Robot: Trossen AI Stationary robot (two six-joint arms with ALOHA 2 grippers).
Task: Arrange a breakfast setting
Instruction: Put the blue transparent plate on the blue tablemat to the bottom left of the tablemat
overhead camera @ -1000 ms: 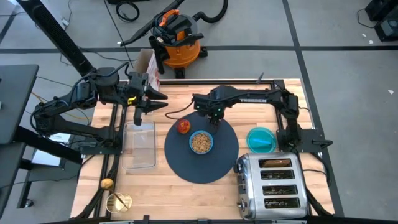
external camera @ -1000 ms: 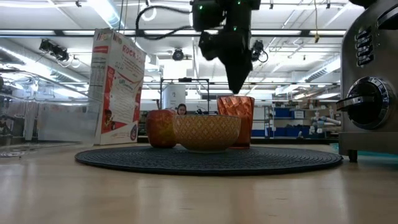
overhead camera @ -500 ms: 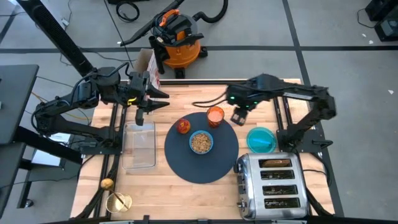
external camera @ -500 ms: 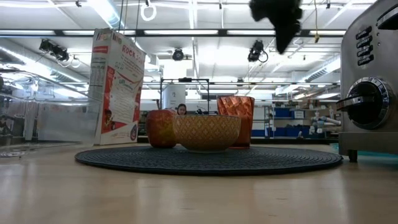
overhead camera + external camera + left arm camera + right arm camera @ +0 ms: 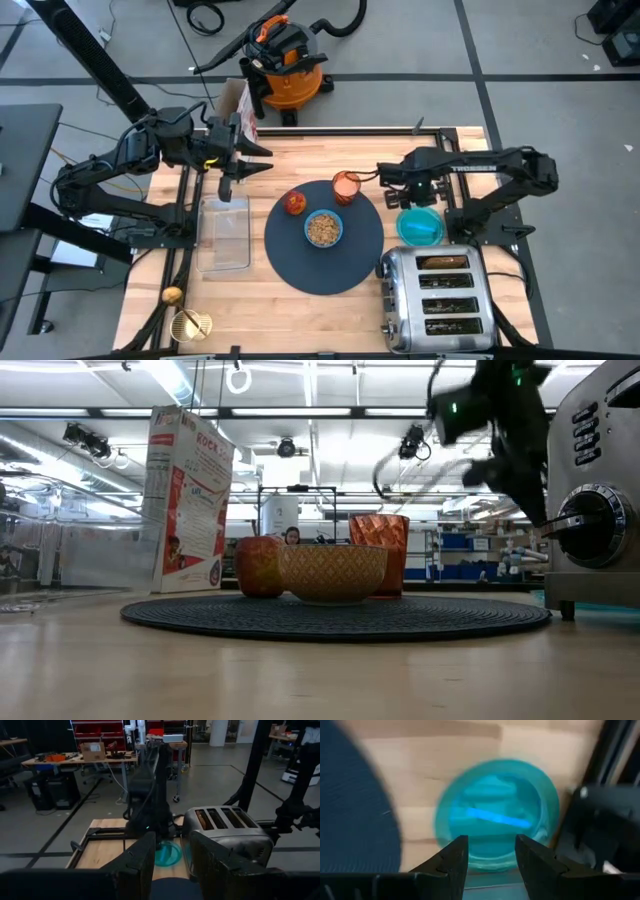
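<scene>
— What sits on the large dark slate-blue round mat (image 5: 325, 255)?
— A small light-blue bowl (image 5: 323, 229) at its centre, a red apple (image 5: 295, 203) at ten o'clock, a faceted copper-orange cup (image 5: 346, 185) at one.

— And the arms?
— The right gripper (image 5: 490, 851), fingers apart and empty, hovers above the teal shallow dish (image 5: 420, 224), off the mat at three o'clock beside a chrome toaster (image 5: 438, 297). The left gripper (image 5: 240, 167), fingers parted, waits at ten o'clock.

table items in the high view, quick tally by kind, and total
mat: 1
bowl: 1
cup: 1
apple: 1
teal dish: 1
toaster: 1
clear container: 1
cereal box: 1
gold items at the near left corner: 2
total: 10
</scene>
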